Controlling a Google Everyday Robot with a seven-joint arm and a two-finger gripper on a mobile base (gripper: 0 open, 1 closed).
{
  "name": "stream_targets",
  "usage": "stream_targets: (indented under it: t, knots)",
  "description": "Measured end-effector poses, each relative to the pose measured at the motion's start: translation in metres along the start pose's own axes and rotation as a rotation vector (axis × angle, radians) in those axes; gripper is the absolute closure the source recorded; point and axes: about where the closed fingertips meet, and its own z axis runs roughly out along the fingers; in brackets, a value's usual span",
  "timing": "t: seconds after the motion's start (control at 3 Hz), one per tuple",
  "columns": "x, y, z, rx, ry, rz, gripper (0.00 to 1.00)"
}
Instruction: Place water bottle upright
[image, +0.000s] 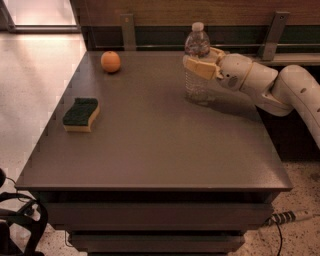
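Note:
The water bottle (197, 80) is clear and ribbed with a white cap. It stands upright at the back right of the dark table (150, 145), and its base looks to rest on the tabletop. My gripper (204, 61) reaches in from the right. Its tan fingers (200, 67) are closed around the bottle's upper part, just below the neck. The white arm (280, 87) stretches off to the right edge of the view.
An orange (110, 61) lies at the back left of the table. A green and yellow sponge (81, 114) lies near the left edge. A wooden wall with a rail runs behind the table. A cable lies on the floor at the lower right.

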Motion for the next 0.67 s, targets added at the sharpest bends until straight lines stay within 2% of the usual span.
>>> stream_targets:
  t: [0.33, 0.67]
  knots:
    - [0.006, 0.0, -0.004, 0.002, 0.001, 0.005, 1.0]
    - [0.007, 0.002, 0.011, -0.037, -0.027, 0.002, 1.0]
